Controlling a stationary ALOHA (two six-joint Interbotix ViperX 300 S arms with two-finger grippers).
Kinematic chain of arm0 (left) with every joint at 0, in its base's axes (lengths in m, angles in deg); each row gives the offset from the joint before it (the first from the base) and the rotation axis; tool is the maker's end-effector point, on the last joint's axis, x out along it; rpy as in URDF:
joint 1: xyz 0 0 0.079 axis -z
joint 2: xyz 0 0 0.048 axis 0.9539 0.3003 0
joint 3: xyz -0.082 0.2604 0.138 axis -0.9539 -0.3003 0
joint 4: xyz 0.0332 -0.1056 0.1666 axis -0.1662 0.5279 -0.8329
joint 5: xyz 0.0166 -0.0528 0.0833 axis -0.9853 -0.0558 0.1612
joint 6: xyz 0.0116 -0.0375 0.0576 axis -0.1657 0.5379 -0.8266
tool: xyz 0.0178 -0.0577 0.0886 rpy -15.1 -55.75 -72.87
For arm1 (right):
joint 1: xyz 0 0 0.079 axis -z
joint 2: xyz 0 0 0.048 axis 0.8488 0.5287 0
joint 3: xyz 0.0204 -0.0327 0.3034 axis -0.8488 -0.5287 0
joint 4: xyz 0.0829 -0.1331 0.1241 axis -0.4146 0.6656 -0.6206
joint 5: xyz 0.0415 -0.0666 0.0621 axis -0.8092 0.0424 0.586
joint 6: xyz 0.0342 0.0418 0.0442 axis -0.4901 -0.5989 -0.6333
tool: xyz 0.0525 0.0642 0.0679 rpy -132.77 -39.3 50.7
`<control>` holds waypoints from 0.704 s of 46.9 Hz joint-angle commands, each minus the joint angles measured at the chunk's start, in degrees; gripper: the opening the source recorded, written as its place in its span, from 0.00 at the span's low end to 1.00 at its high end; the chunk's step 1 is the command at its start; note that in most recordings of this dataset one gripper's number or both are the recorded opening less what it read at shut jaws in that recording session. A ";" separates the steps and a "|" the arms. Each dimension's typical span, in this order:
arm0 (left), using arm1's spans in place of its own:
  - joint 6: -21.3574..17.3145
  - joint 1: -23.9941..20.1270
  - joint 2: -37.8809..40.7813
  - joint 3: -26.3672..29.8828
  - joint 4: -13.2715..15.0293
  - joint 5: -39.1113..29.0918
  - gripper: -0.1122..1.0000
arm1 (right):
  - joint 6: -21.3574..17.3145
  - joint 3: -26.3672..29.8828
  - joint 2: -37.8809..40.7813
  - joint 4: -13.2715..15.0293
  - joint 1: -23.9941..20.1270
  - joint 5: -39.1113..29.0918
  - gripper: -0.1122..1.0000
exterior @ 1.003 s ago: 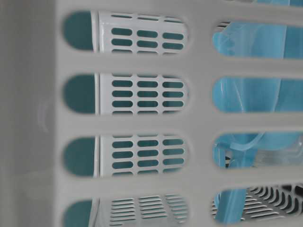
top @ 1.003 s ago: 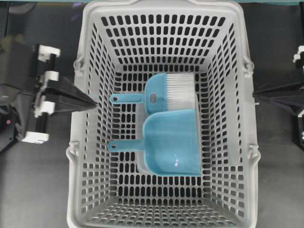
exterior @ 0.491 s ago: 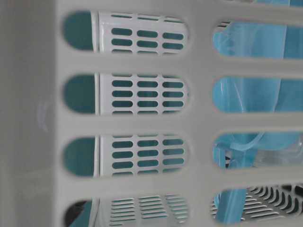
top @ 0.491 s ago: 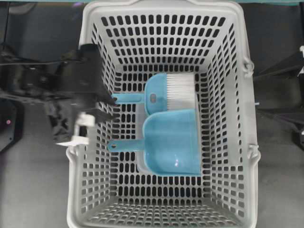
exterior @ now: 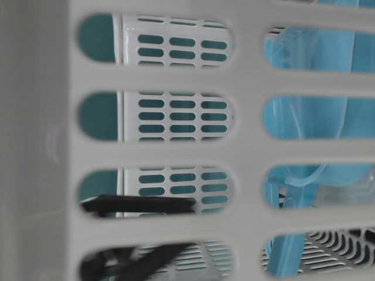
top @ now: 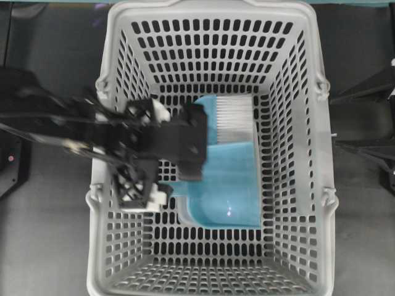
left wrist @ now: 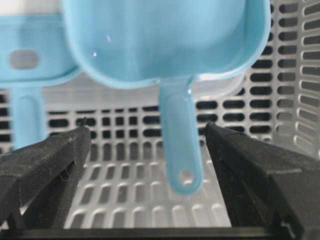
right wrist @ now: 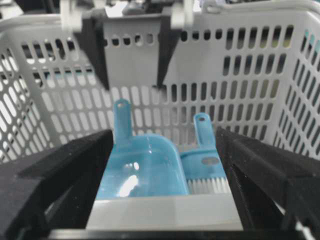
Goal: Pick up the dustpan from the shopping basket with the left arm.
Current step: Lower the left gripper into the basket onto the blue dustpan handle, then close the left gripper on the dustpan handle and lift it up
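Note:
The light blue dustpan (top: 228, 185) lies flat on the floor of the grey shopping basket (top: 210, 9), handle towards the left wall. My left gripper (top: 151, 157) has reached over that wall and hangs open above the handles. In the left wrist view the dustpan's handle (left wrist: 180, 145) with its end hole sits between the open fingers of the left gripper (left wrist: 147, 131), nearer the right one, touching neither. The right wrist view shows the left gripper (right wrist: 131, 86) above the dustpan (right wrist: 142, 167). My right gripper (right wrist: 164, 134) is open and empty outside the basket.
A blue hand brush with white bristles (top: 233, 118) lies beside the dustpan, its handle (left wrist: 27, 115) just outside the left finger. The basket's slotted walls (exterior: 176, 76) enclose both tightly. The right arm (top: 370, 132) stays at the right edge.
My left arm has swung right from outside the basket, over its left wall and down inside, now covering both handles. The dustpan and brush have not moved.

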 commanded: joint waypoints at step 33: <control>0.53 1.67 8.96 2.11 -0.18 0.09 0.39 | -2.20 -0.70 0.26 -0.18 -1.14 2.64 0.81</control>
